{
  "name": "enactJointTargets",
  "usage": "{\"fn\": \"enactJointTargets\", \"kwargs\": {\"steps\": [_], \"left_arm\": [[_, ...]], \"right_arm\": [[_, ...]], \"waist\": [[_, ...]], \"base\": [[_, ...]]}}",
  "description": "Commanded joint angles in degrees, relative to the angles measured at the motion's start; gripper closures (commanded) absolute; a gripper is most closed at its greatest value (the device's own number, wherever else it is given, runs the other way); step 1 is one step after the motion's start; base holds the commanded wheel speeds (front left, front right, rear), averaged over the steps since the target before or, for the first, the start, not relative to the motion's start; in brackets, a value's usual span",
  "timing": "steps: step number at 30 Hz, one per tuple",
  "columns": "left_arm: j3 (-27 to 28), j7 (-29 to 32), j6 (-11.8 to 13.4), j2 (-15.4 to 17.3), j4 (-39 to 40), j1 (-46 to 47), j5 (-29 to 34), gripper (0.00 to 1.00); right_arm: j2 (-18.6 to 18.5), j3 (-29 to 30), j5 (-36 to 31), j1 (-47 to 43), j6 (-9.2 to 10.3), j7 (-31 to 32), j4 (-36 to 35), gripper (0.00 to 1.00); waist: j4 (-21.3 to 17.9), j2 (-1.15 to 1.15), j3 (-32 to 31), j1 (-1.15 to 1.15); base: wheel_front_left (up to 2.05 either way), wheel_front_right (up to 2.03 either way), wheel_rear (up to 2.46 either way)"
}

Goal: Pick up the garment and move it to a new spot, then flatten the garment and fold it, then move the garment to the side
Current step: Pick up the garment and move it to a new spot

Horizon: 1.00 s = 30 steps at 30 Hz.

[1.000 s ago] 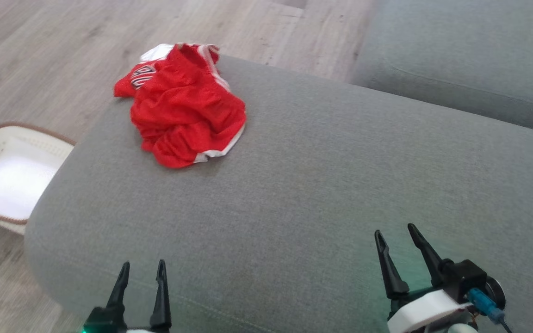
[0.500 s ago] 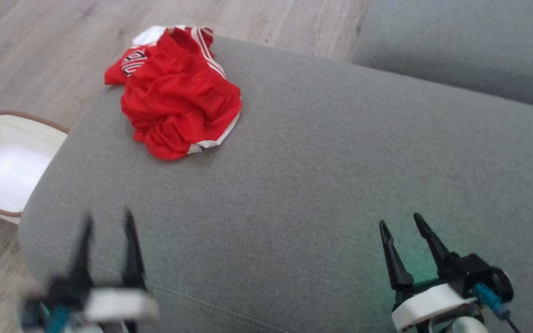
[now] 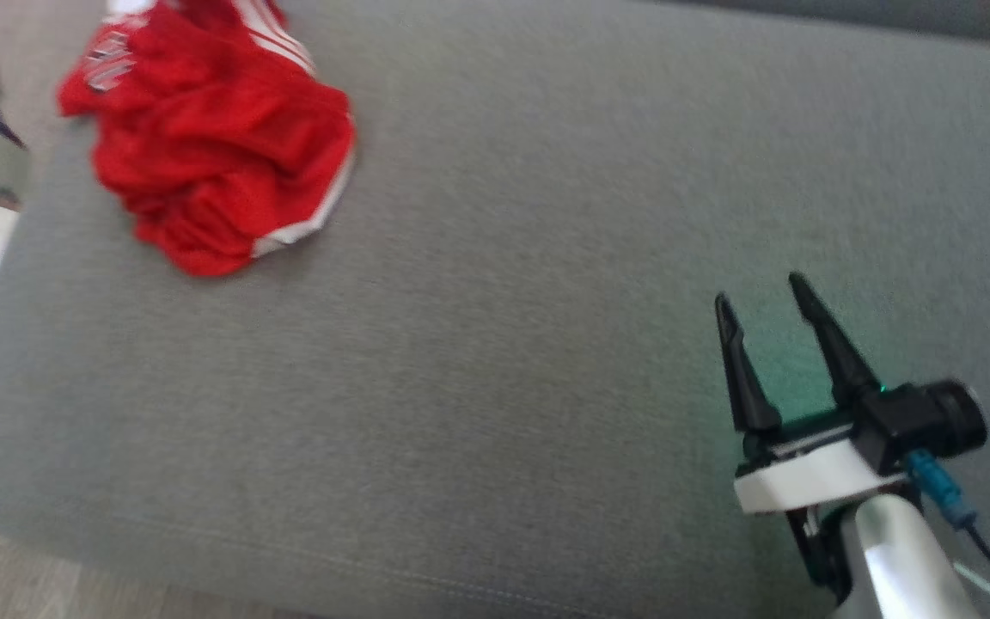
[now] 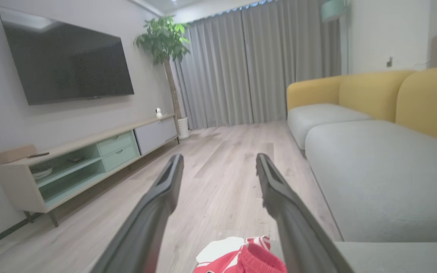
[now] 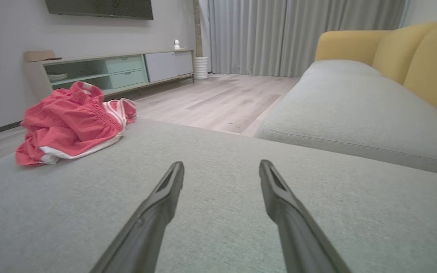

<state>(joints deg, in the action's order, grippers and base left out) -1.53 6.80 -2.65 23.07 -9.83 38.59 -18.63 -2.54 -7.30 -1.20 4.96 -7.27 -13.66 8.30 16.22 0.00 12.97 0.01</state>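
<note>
Right end effector spread, empty, at 4 o'clock; left end effector spread near red shorts, crumpled at 10 o'clock on sofa cushion. Judgement: no step done yet.

I count one red garment, two grippers, a left gripper and a right gripper, one television, one potted plant, one low cabinet, two green drawers.
</note>
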Motion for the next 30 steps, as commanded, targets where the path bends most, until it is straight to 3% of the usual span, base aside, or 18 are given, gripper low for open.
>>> {"fn": "enactJointTargets", "kwargs": {"steps": [1,12,24,26,27,30], "left_arm": [[3.0,1.56,-0.25,4.34,-0.98,3.92,-0.21,0.0],[4.62,10.42,-0.04,9.64,-20.19,16.1,-2.15,0.0],[2.69,17.14,1.93,8.83,-30.72,18.45,-2.32,0.0],[2.44,17.38,2.12,8.52,-31.39,18.72,-2.39,0.4],[2.4,17.23,2.13,8.33,-31.67,18.81,-2.53,0.53],[2.38,16.09,1.98,8.35,-32.32,19.02,-2.72,0.74]], "right_arm": [[-0.33,-1.37,-0.7,1.91,-0.22,0.25,-2.88,0.0],[-0.33,-0.59,-3.63,5.03,-0.22,3.36,-13.02,0.0],[-0.33,0.23,-3.28,4.89,-0.22,3.23,-13.08,0.0],[-0.33,0.07,-3.18,5.0,-0.22,3.11,-12.8,0.0],[-0.33,0.06,-3.18,5.02,-0.22,3.05,-12.63,0.0],[-0.33,-0.06,-3.25,5.02,-0.22,2.9,-11.96,0.0]], "waist": [[-4.61,0.0,4.99,-0.01],[-12.99,0.0,16.58,-0.01],[-13.35,0.0,19.97,-0.01],[-13.09,0.0,19.85,-0.01],[-12.93,0.0,19.69,-0.01],[-12.58,0.0,18.95,-0.01]], "base": [[0.0,0.0,0.0],[0.0,0.0,0.0],[0.0,0.0,0.0],[0.0,0.0,0.0],[0.0,0.0,0.0],[0.0,0.0,0.0]]}}
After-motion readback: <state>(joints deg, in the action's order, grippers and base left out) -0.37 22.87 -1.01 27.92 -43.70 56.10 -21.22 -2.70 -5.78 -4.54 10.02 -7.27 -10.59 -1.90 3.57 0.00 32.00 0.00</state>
